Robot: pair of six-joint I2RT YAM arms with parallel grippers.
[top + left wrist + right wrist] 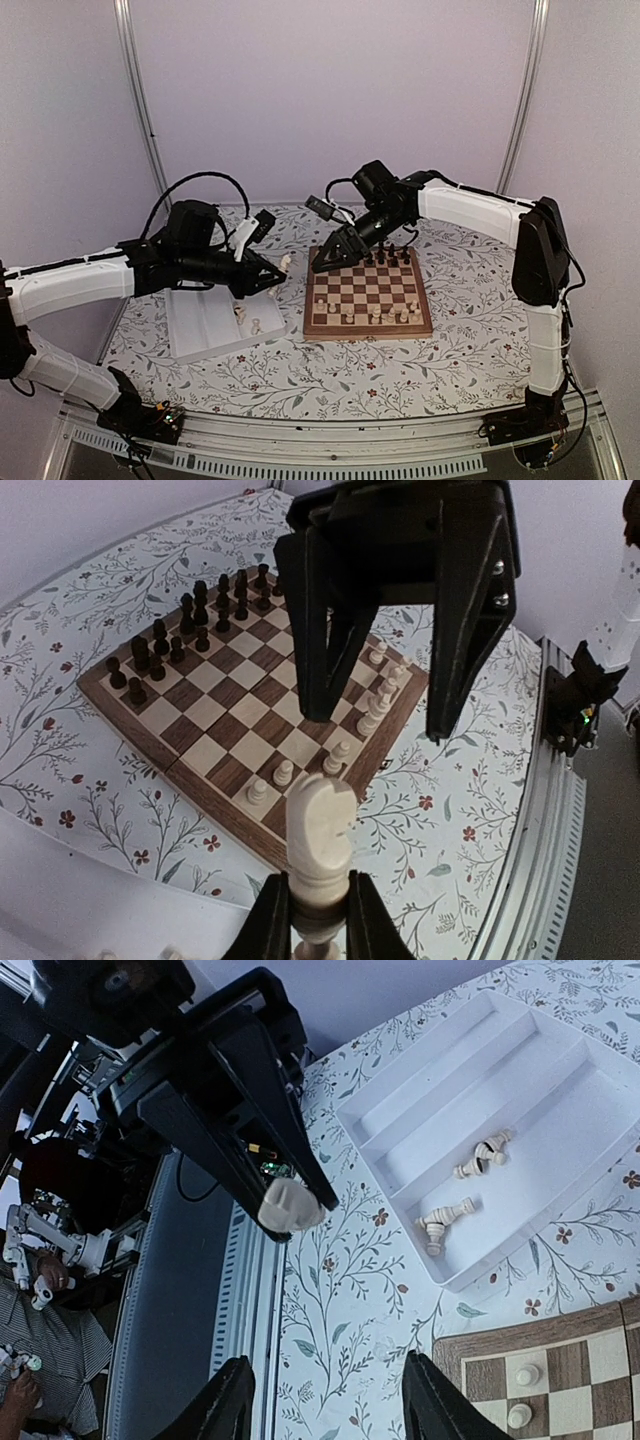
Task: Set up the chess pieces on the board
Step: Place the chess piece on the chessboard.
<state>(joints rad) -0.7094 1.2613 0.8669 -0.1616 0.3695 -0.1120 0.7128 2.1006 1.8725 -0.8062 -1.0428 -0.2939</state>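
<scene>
Gripping a pale chess piece, left fingers hover; right fingers spread open.

Floral table — carries board, white tray.

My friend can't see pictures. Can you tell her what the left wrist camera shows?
The left gripper is shut on a pale chess piece, held upright above the flowery tablecloth. Beyond it lies the chessboard, dark pieces on its far side, with the right gripper hanging open over it.

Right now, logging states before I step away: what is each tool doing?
Left tool: shut on a pale chess piece.
Right tool: open, holding nothing.
</scene>
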